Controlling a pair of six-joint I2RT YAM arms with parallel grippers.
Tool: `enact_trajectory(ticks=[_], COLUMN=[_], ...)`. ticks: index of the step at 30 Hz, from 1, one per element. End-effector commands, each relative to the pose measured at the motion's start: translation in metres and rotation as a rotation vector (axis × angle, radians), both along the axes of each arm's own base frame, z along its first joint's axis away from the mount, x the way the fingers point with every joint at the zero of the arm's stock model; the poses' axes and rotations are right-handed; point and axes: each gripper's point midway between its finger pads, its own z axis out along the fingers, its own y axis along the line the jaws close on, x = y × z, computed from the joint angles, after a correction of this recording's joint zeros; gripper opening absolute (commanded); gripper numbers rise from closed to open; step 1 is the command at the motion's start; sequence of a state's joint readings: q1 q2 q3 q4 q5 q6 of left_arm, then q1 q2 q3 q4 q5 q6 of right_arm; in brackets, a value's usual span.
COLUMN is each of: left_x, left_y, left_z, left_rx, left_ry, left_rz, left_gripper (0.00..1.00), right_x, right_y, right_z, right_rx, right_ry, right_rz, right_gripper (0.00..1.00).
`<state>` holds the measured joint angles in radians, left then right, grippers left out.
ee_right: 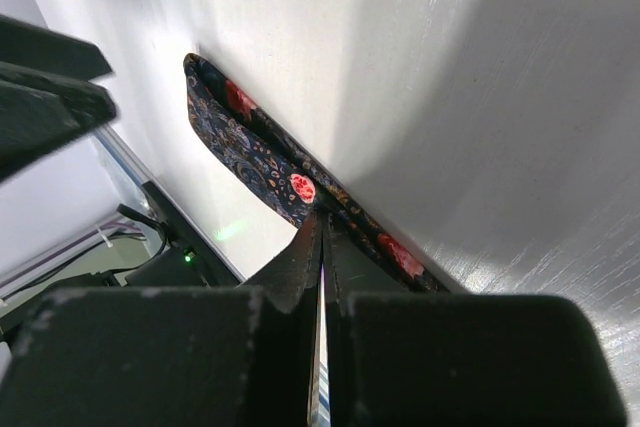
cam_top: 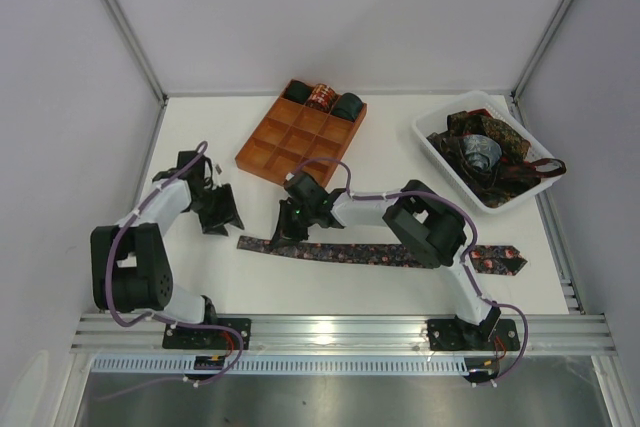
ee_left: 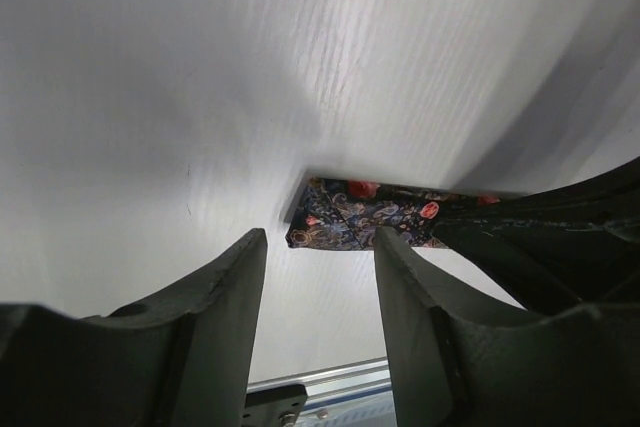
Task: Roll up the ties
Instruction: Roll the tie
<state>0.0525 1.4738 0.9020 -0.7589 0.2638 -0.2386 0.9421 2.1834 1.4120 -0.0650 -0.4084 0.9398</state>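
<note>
A dark floral-print tie (cam_top: 370, 254) lies flat along the table's front, from its narrow end (cam_top: 248, 242) to the wide end at the right. My right gripper (cam_top: 288, 231) is shut, its tips resting on the tie (ee_right: 255, 152) near the narrow end (ee_right: 322, 215). My left gripper (cam_top: 224, 213) is open just left of that end, apart from it. In the left wrist view the tie's end (ee_left: 350, 215) lies ahead of the gap between the jaws (ee_left: 320, 247), which hold nothing. Three rolled ties (cam_top: 322, 98) sit in the tray's back row.
An orange-brown gridded tray (cam_top: 285, 152) stands at the back centre. A white bin (cam_top: 437, 152) at the back right holds several loose ties (cam_top: 490, 147). The aluminium rail (cam_top: 340, 327) runs along the table's near edge.
</note>
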Motion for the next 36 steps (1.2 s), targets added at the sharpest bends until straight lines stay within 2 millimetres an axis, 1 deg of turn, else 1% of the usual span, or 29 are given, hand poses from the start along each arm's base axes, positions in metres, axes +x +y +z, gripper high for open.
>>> enact_trajectory(ticks=[1,2,3,4,6,7,9,12,14,15,16,17,18,20,22,23,24,26,31,34,36], left_x=[-0.017,-0.018,-0.018,-0.021,-0.021,-0.021,-0.015,-0.008,-0.007,-0.005,-0.005,-0.006,-0.009,-0.008,-0.009,-0.009,-0.012,-0.014,-0.013,-0.009,-0.01], left_y=[-0.009,-0.01,-0.01,-0.016,-0.022,-0.023,-0.024,-0.036,-0.045,-0.048,-0.051,-0.058,-0.058,-0.063,-0.067,-0.066,-0.071,-0.073,-0.067,-0.059,-0.058], left_z=[-0.012,-0.014,-0.016,-0.019,-0.021,-0.019,-0.014,-0.001,0.005,0.005,0.005,0.006,-0.001,-0.003,-0.007,-0.009,-0.013,-0.019,-0.029,-0.029,-0.031], left_rx=[-0.04,-0.045,-0.047,-0.081,-0.113,-0.116,-0.119,-0.196,-0.253,-0.269,-0.291,-0.33,-0.334,-0.34,-0.355,-0.35,-0.329,-0.317,-0.253,-0.203,-0.194], left_ry=[0.076,0.086,0.086,0.094,0.084,0.072,0.035,-0.035,-0.056,-0.066,-0.071,-0.068,-0.034,-0.029,-0.008,0.0,0.017,0.031,0.04,0.024,0.036], left_rz=[0.115,0.128,0.138,0.136,0.128,0.116,0.11,0.071,0.038,0.028,0.011,-0.009,-0.011,-0.043,-0.066,-0.069,-0.1,-0.115,-0.108,-0.105,-0.12], left_gripper=[0.53,0.49,0.48,0.47,0.45,0.45,0.45,0.45,0.45,0.45,0.43,0.42,0.41,0.39,0.39,0.39,0.39,0.4,0.42,0.42,0.43], right_x=[-0.001,-0.001,-0.003,-0.005,-0.007,-0.009,-0.011,-0.011,-0.01,-0.01,-0.009,-0.009,-0.007,-0.007,-0.005,-0.004,-0.003,-0.003,-0.003,-0.005,-0.007], right_y=[-0.022,-0.021,-0.024,-0.031,-0.039,-0.048,-0.058,-0.072,-0.078,-0.085,-0.087,-0.087,-0.089,-0.09,-0.095,-0.096,-0.097,-0.098,-0.094,-0.092,-0.091], right_z=[-0.035,-0.034,-0.037,-0.042,-0.044,-0.046,-0.05,-0.052,-0.047,-0.048,-0.047,-0.045,-0.044,-0.044,-0.046,-0.047,-0.048,-0.049,-0.045,-0.045,-0.044], right_rx=[-0.101,-0.087,-0.09,-0.107,-0.118,-0.127,-0.146,-0.159,-0.156,-0.165,-0.16,-0.149,-0.143,-0.13,-0.126,-0.124,-0.122,-0.109,-0.09,-0.089,-0.088], right_ry=[-0.002,-0.003,0.004,0.012,0.009,0.003,0.003,-0.008,-0.029,-0.028,-0.031,-0.035,-0.037,-0.03,-0.014,-0.01,-0.005,0.005,0.005,0.01,0.007], right_rz=[-0.011,-0.008,-0.006,-0.005,-0.007,-0.004,0.0,0.006,0.019,0.017,0.022,0.033,0.041,0.053,0.046,0.044,0.043,0.042,0.045,0.049,0.055], right_gripper=[0.0,0.0,0.0,0.0,0.0,0.0,0.0,0.0,0.0,0.0,0.0,0.0,0.0,0.0,0.0,0.0,0.0,0.0,0.0,0.0,0.0])
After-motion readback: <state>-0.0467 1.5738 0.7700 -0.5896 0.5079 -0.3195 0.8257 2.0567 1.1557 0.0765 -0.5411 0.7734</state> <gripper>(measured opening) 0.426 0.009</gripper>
